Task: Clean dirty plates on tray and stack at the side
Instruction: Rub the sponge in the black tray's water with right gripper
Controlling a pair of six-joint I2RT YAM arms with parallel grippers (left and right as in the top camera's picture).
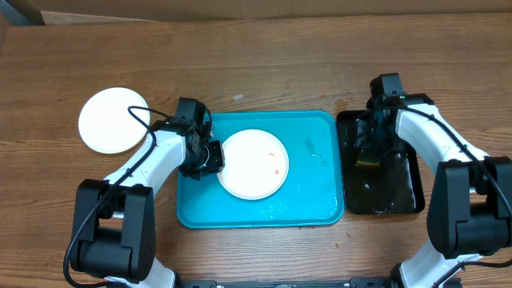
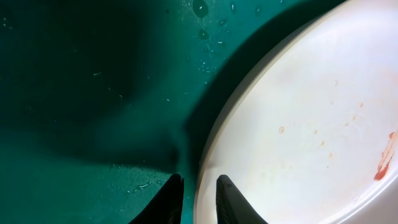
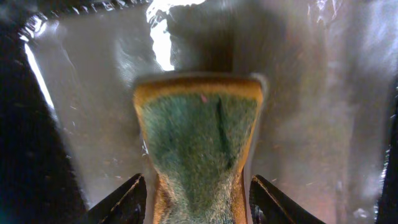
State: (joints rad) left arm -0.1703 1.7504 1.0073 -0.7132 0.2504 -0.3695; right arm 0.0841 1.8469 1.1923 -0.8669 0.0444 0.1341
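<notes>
A white plate [image 1: 254,164] with orange-red smudges lies in the turquoise tray [image 1: 312,192]. In the left wrist view the plate [image 2: 311,124] fills the right side, and a dark shadow runs along its edge. My left gripper [image 1: 212,158] is part open at the plate's left rim, with one finger over the tray and one over the plate [image 2: 199,180]. A second white plate [image 1: 114,120] sits on the table at the far left. My right gripper [image 1: 370,154] is over the black tray [image 1: 400,192], closing on a green-and-yellow sponge [image 3: 199,137]. The yellow-green rimmed plate is out of view.
The black tray [image 3: 298,93] looks wet and shiny under the sponge. Water droplets lie on the turquoise tray's floor [image 2: 205,25]. The wooden table [image 1: 256,72] stretches behind both trays.
</notes>
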